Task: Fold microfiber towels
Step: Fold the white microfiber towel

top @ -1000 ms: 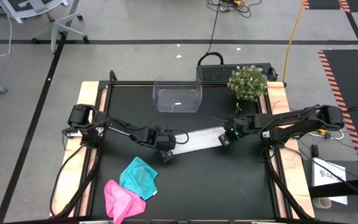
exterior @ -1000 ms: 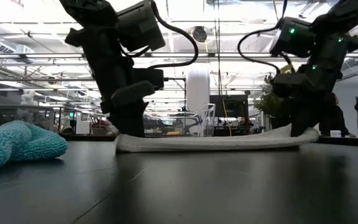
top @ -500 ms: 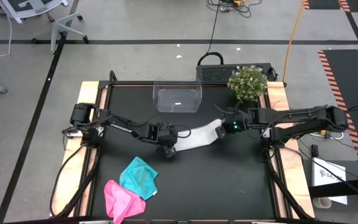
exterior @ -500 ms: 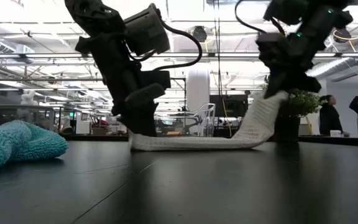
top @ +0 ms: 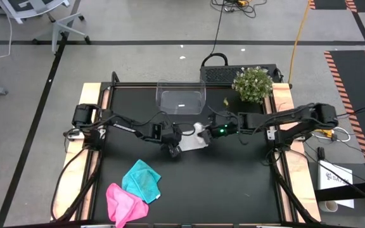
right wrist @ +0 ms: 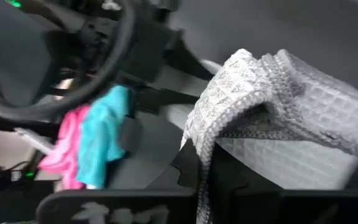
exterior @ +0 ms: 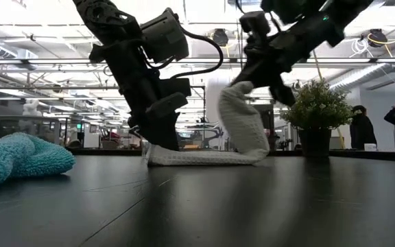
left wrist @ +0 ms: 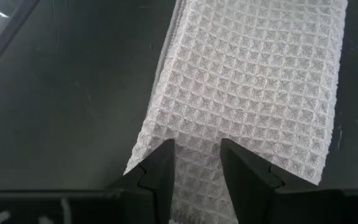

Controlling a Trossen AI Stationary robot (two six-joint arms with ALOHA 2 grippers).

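1. From where I'm driving, both arms reach in toward the middle of the black counter (top: 233, 183). My left gripper (top: 175, 150) is down low on the near end of the pale grey-white waffle-weave towel (top: 192, 140), and my right gripper (top: 203, 132) comes across from the right side, lifted off the surface.
2. The left fingers (left wrist: 160, 171) are partly spread, with the towel's end lying between them against the counter, pinning it there. The right fingers are clenched on the other end of the same towel and hold it up, so the cloth arches over itself.
3. The low view shows what the overhead can't: the towel (exterior: 242, 123) rises in a curved loop off the counter while its bottom layer lies flat, with the raised end up at the right gripper.
4. The right wrist view shows the towel's edge (right wrist: 229, 99) bunched at the fingers.
5. The crumpled teal microfiber cloth (top: 142, 180) and the bright pink microfiber cloth (top: 123, 201) touch each other near the front left, well apart from the folding.
6. A clear plastic tub (top: 180, 98) and a small potted plant (top: 253, 84) stand at the back edge.
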